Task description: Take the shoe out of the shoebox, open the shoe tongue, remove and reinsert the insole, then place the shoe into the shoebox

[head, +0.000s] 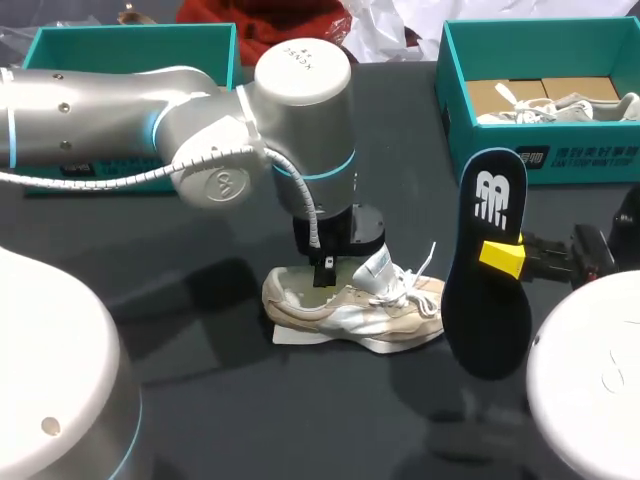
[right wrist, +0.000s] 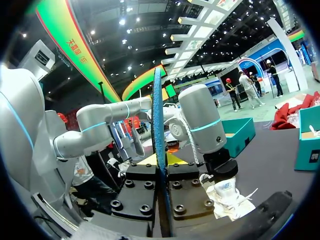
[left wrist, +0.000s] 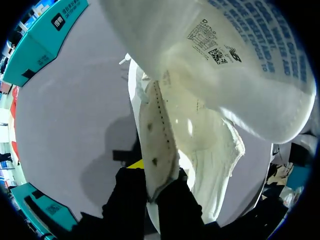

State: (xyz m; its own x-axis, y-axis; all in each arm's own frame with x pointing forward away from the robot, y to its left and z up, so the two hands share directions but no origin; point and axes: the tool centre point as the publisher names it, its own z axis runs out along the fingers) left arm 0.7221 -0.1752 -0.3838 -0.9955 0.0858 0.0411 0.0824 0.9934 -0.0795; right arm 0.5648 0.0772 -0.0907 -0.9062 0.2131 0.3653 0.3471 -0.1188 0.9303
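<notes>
A beige and white shoe (head: 350, 305) stands upright in the middle of the dark table, its opening toward my left arm. My left gripper (head: 322, 275) comes straight down onto its opening. In the left wrist view the left gripper (left wrist: 155, 192) is shut on the shoe's collar edge (left wrist: 157, 140), with the white tongue (left wrist: 225, 65) folded up ahead of it. My right gripper (head: 503, 257) is shut on the black insole (head: 492, 270), held upright just right of the shoe's toe. The right wrist view shows the insole (right wrist: 159, 130) edge-on between the right gripper (right wrist: 161, 162) fingers.
A teal shoebox (head: 455, 120) stands at the back right with another white shoe (head: 560, 108) inside. An open teal shoebox stands at the back left. The shoe's white sole sticks out at the heel. My arms' white bases fill both front corners.
</notes>
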